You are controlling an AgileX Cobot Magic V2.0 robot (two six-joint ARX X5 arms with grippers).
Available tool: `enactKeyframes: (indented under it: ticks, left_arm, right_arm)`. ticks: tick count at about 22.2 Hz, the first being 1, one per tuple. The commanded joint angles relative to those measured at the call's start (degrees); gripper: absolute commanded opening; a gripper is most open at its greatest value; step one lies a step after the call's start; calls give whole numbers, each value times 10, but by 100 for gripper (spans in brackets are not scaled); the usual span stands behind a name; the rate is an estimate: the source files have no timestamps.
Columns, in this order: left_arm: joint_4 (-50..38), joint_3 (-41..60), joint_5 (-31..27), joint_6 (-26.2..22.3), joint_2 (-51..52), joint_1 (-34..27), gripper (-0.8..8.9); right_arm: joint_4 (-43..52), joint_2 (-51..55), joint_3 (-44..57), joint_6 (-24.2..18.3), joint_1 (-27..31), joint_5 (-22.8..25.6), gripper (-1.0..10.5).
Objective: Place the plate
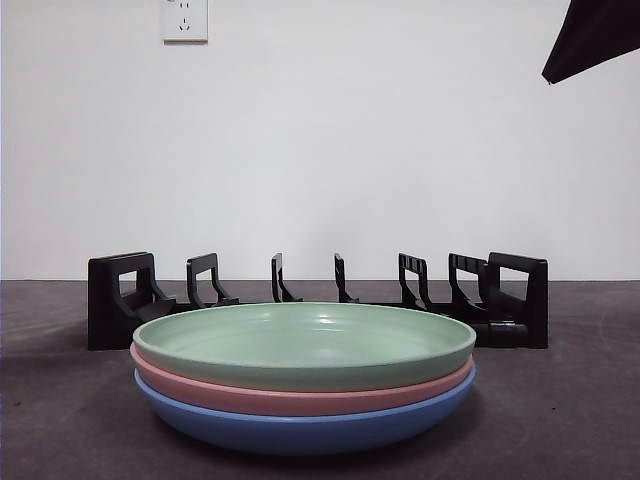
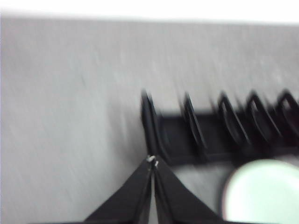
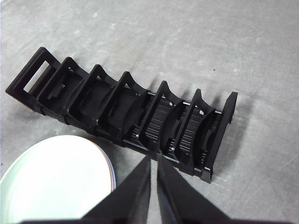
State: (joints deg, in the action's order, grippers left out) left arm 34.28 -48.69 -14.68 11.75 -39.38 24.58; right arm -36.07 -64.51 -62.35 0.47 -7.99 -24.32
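Black rack (image 3: 126, 116), green plate (image 3: 53, 179) beside, right claw (image 3: 153, 161) closed

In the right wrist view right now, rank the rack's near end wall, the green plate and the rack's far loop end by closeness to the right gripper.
From the right gripper:
1. Near end wall of the black dish rack, beside the jaw tips.
2. Green plate, atop the stack, on the other side.
3. Far loop end, at the rack's opposite end.

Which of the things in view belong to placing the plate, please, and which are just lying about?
For the job:
green plate, top of the stack
black rack behind it
left gripper, right gripper, both shut

Just there:
pink plate
blue plate
wall socket
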Motion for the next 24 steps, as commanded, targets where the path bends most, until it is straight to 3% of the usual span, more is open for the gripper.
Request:
enactKeyframes:
  ticks: [1, 3, 8, 17, 24]
  left_arm:
    - [-77, 77, 70, -110, 58, -48, 8]
    - [-141, 169, 144, -126, 137, -112, 8]
    - [-256, 362, 145, -100, 297, -219, 7]
    - [-295, 481, 146, -79, 380, -253, 8]
    - [-278, 480, 146, -76, 392, -254, 8]
  right_arm:
    - [5, -2, -11, 6, -1, -1, 20]
    - [5, -2, -11, 6, -1, -1, 20]
    - [5, -2, -11, 6, -1, -1, 20]
    - [5, -2, -11, 6, -1, -1, 20]
    - [6, -2, -11, 6, -1, 0, 20]
